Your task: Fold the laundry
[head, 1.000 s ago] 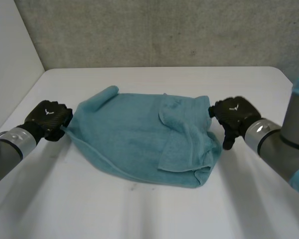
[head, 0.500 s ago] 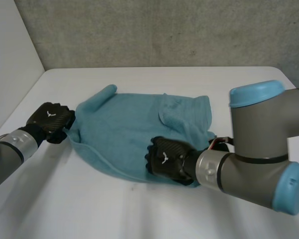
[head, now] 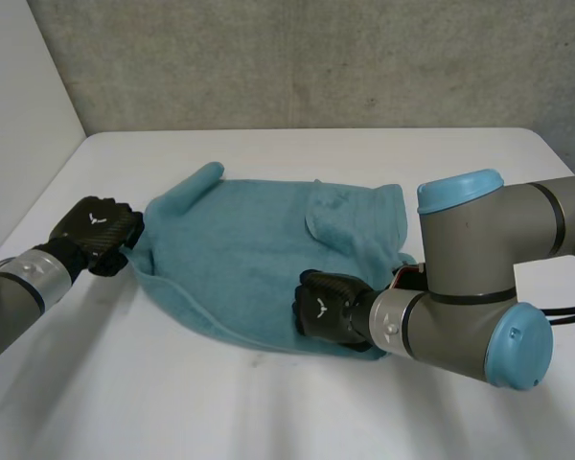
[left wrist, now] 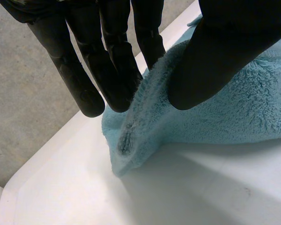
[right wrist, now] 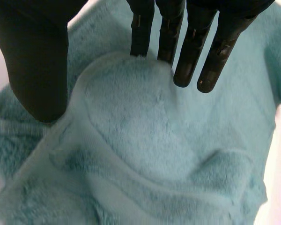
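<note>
A teal towel point(head: 240, 249) lies crumpled on the white table point(head: 297, 412), with a loose fold piled on its right part. My left hand point(head: 96, 233) is at the towel's left edge. In the left wrist view its fingers point(left wrist: 112, 70) and thumb pinch that edge of the towel point(left wrist: 225, 108), lifting it slightly off the table. My right hand point(head: 326, 305) rests on the towel's near edge, its arm bent across the right side. In the right wrist view its fingers point(right wrist: 210, 51) are straight and the thumb stands apart, over a raised fold of towel point(right wrist: 145, 154).
A grey wall point(head: 316, 57) runs behind the table's far edge, and a white panel point(head: 19, 115) stands at the left. Bare table surface lies in front of the towel and to its far side.
My right arm swung from the towel's right edge round to its near edge, and the hand now sits on the cloth there. The left hand has kept its pinch in place.
</note>
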`<act>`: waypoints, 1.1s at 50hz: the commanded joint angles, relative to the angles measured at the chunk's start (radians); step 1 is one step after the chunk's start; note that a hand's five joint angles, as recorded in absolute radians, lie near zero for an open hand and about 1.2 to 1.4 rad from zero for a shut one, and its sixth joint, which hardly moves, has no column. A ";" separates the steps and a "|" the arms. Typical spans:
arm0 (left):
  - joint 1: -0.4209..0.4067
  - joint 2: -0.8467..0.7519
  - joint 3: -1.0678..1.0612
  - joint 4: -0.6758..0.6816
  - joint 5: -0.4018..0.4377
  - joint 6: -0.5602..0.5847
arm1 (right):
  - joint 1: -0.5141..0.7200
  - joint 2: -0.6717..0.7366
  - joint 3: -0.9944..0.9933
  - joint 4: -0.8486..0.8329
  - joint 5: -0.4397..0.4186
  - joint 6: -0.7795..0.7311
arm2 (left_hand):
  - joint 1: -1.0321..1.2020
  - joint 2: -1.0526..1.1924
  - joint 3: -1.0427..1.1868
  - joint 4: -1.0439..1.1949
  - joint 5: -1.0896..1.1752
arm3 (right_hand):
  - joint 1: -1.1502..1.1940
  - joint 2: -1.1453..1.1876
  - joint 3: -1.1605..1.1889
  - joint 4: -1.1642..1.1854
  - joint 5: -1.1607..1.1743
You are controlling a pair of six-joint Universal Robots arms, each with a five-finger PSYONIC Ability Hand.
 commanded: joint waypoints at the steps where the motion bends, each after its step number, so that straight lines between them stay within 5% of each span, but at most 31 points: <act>1: 0.000 0.000 0.000 0.000 0.000 0.000 | -0.031 -0.002 -0.005 -0.022 0.015 -0.001 | 0.257 0.198 0.205 0.201 0.261 | 0.208 0.137 0.133 0.134 0.150; 18: -0.002 0.001 -0.001 -0.005 0.001 0.000 | -0.088 -0.001 -0.006 -0.050 0.031 -0.004 | 0.257 0.198 0.205 0.201 0.261 | 0.266 0.196 0.191 0.192 0.209; 20: -0.003 0.001 -0.001 -0.005 0.001 0.000 | -0.088 -0.001 -0.006 -0.057 0.031 -0.004 | 0.257 0.198 0.205 0.201 0.261 | 0.372 0.301 0.297 0.298 0.314; 23: -0.005 0.001 -0.001 -0.006 0.001 0.000 | -0.089 -0.001 -0.017 -0.076 0.032 -0.004 | 0.257 0.198 0.205 0.201 0.261 | 0.917 0.846 0.842 0.843 0.859; 28: -0.005 0.011 -0.001 -0.009 -0.003 0.000 | -0.113 -0.019 -0.049 -0.172 0.034 0.022 | 0.257 0.198 0.205 0.201 0.261 | 0.964 0.894 0.889 0.890 0.906; 38: 0.005 0.092 -0.001 -0.054 -0.006 -0.015 | -0.218 -0.252 -0.052 -0.338 0.244 0.476 | 0.257 0.198 0.205 0.201 0.261 | 0.964 0.894 0.889 0.890 0.906; 48: 0.023 0.230 -0.044 -0.219 -0.064 -0.026 | -0.359 -0.305 0.078 -0.010 0.457 0.488 | 0.257 0.198 0.205 0.201 0.261 | 0.964 0.894 0.889 0.890 0.906; 55: 0.020 0.251 -0.089 -0.347 -0.089 -0.020 | -0.370 -0.323 0.231 0.073 0.462 0.482 | 0.257 0.198 0.205 0.201 0.261 | 0.964 0.894 0.889 0.890 0.906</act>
